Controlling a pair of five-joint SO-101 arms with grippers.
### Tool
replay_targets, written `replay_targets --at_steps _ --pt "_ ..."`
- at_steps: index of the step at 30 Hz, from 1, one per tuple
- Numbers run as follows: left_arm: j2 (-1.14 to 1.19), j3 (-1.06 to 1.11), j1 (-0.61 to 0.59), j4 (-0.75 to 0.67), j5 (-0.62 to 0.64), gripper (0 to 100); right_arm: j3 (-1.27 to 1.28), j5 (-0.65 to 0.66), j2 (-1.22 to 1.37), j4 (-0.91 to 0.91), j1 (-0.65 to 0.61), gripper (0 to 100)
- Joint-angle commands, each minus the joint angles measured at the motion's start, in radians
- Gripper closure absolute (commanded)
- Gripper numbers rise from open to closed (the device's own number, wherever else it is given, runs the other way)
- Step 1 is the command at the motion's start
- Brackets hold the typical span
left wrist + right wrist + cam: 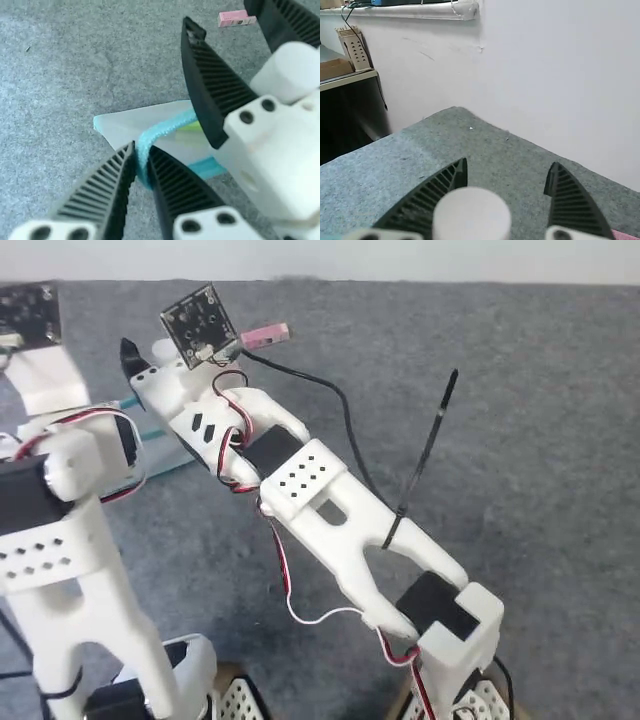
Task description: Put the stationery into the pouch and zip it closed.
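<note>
Two arms at the pouch: one pinching, one holding a white cylinder.
High view: my right arm [320, 500] stretches across the grey tabletop [540, 440] and hides most of the pouch [158, 452], leaving a teal-edged corner showing beside my left arm [70, 500]; a pink eraser [265, 337] lies past the wrist camera. Left wrist view: my left jaws are all but closed, nipping the teal zip strip [150, 135] of the clear pouch, which is lifted off the tabletop; its far end is blocked by my right jaws, spread wide above it, and something yellow-green [190, 125] inside is too covered to name. Right wrist view: my right jaws hold a white cylinder, with tabletop and white wall [560, 75] beyond.
</note>
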Motion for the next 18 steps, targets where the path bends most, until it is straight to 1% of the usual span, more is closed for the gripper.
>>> replay_targets --at_steps 1,5,7,9,11,15,17,18 --pt "-0.006 -0.070 0.008 0.023 0.012 99 0.000 0.021 -0.076 0.047 0.022 74.2" --pt "-0.006 -0.070 0.008 0.023 0.012 99 -0.008 0.021 -0.053 0.048 0.030 74.2" --pt "-0.006 -0.070 0.006 0.023 0.012 99 -0.061 0.012 -0.071 0.064 0.079 74.2" --pt "-0.006 -0.070 0.006 0.023 0.012 99 -0.095 -0.012 -0.094 0.101 0.088 74.2" --pt "-0.006 -0.070 0.006 0.023 0.014 99 -0.098 -0.008 -0.099 0.133 0.070 74.2" --pt "-0.006 -0.070 0.006 0.023 0.023 99 -0.106 0.012 -0.091 0.136 0.044 74.2" --pt "-0.006 -0.070 0.006 0.023 0.023 99 -0.121 0.021 -0.102 0.154 0.012 74.2" --pt "-0.006 -0.070 0.006 0.023 0.023 99 -0.123 0.051 -0.104 0.168 -0.001 74.2"
